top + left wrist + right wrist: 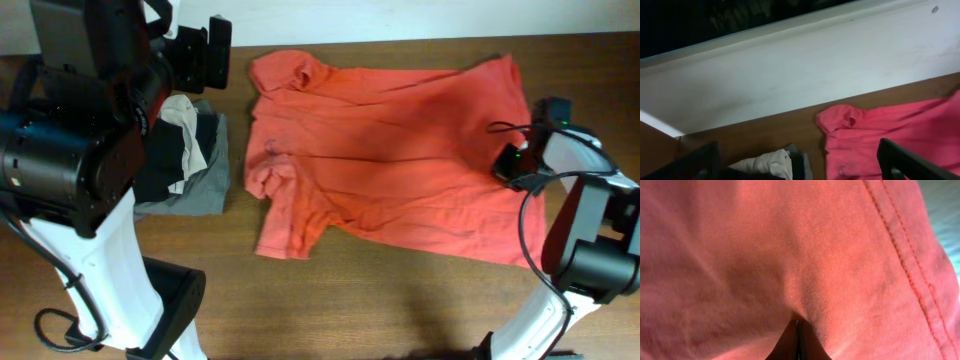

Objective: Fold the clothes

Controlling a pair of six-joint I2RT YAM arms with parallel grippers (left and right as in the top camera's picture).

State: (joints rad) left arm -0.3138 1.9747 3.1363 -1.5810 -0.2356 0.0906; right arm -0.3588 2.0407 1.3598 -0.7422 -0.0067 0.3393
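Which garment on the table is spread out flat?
The red-orange T-shirt, spread flat across the table; the black, beige and grey garments lie bunched together beside its sleeve.

A small pile of folded garments [188, 160] lies on the brown wooden surface [400, 300], below and between the left fingers [902, 161]. In the pile, a beige piece [765, 164] sits on top, nearer the left-hand finger, with a black piece [165, 165] under it and a grey one [205, 190] at the bottom. Beyond the fingers, the surface ends at a white wall [815, 65] with a dark strip [700, 20] above it.
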